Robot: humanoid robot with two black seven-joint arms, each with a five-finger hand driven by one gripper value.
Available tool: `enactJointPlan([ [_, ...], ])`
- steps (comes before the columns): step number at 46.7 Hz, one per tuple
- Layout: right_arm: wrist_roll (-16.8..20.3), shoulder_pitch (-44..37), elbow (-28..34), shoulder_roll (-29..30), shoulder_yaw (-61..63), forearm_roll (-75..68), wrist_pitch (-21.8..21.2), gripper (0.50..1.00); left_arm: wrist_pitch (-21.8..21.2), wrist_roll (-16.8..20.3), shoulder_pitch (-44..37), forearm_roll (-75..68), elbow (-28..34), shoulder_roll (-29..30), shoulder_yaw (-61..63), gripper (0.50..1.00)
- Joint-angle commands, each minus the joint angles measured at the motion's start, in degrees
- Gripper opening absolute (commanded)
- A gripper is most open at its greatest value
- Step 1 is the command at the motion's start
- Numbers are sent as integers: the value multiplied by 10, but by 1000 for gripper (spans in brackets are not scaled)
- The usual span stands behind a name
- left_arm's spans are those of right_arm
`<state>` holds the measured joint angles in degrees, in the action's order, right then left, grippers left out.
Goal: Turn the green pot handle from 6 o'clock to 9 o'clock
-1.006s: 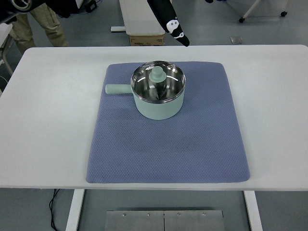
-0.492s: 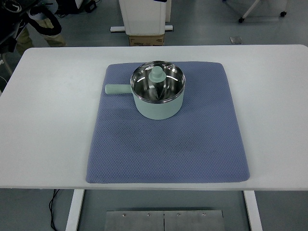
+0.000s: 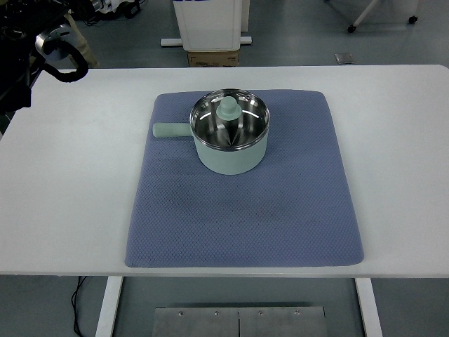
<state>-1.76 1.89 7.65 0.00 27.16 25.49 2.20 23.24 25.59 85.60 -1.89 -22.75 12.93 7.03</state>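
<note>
The pale green pot (image 3: 231,139) stands on the back half of the blue mat (image 3: 245,210). Its steel inside shows, and a green knobbed lid piece (image 3: 229,107) sits in it. The pot's handle (image 3: 172,130) points straight to the picture's left, at 9 o'clock. My left hand (image 3: 62,60) is out of view; a black and grey part of its arm hovers over the table's far left corner, well away from the pot and touching nothing. The rest of that arm is a dark mass at the left edge. No right arm shows.
The white table (image 3: 70,196) reaches all around the mat. Beyond its far edge stand a white cabinet (image 3: 210,21) and a cardboard box (image 3: 213,57). A metal plate (image 3: 238,321) lies on the floor below the near edge.
A black arm over the far edge at the top middle has left the view. The left arm has come in at the top left corner. The pot has not moved.
</note>
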Motion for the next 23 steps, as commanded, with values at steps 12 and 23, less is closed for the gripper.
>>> enactJointPlan([
  [12, 0, 0, 0, 0, 0, 0, 0, 1000, -58, -1, -71, 171, 0, 1, -1, 1000],
  [23, 0, 0, 0, 0, 0, 0, 0, 1000, -106, -1, -133, 238, 0, 0, -50, 1000],
])
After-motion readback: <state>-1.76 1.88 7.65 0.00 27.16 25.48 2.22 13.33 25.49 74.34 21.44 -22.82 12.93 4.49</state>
